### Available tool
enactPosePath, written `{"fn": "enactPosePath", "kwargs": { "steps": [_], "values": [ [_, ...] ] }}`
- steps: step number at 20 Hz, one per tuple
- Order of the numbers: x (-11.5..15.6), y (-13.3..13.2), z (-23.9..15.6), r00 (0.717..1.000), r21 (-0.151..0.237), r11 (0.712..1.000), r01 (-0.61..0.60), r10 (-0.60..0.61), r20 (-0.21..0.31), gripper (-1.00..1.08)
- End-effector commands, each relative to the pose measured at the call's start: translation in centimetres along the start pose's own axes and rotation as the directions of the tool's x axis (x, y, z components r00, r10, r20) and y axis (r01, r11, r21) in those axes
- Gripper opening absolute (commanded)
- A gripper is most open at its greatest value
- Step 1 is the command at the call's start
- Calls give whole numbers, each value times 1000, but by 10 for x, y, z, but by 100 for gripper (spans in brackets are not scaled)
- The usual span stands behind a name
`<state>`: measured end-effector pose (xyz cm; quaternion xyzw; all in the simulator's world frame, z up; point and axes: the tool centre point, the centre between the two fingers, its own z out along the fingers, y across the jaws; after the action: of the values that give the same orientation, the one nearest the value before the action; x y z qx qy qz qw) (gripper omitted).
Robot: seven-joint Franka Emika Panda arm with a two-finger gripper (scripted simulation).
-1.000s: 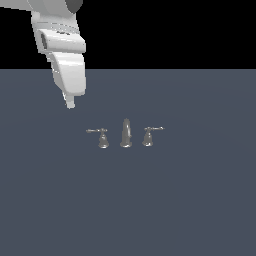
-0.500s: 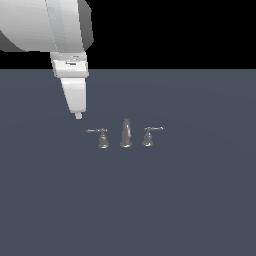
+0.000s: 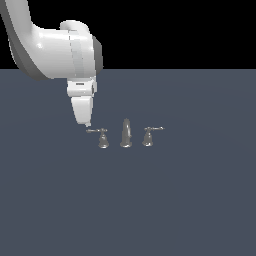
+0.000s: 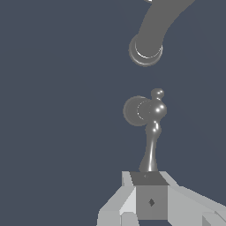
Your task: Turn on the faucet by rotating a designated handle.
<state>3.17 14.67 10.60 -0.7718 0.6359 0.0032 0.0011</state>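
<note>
While the gripper (image 3: 87, 124) hangs at the centre left of the exterior view, its tip sits right at the outer end of the handle (image 3: 99, 136) lever, touching or nearly so. The faucet (image 3: 125, 133) stands mid-frame on the grey surface (image 3: 190, 200), with the spout (image 3: 125, 133) between two handles. In the wrist view the fingertips (image 4: 149, 178) appear pressed together (no gap shows) against the lever end. A good turn probably needs a steady sideways push near that end, sweeping around the handle's base without sliding off.
</note>
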Motion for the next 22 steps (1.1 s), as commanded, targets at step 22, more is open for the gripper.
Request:
{"fn": "enactPosePath", "kwargs": {
  "steps": [22],
  "values": [
    [9, -16, 29, 992, 3, 992, -125, 125, -7, -100]
  ]
}}
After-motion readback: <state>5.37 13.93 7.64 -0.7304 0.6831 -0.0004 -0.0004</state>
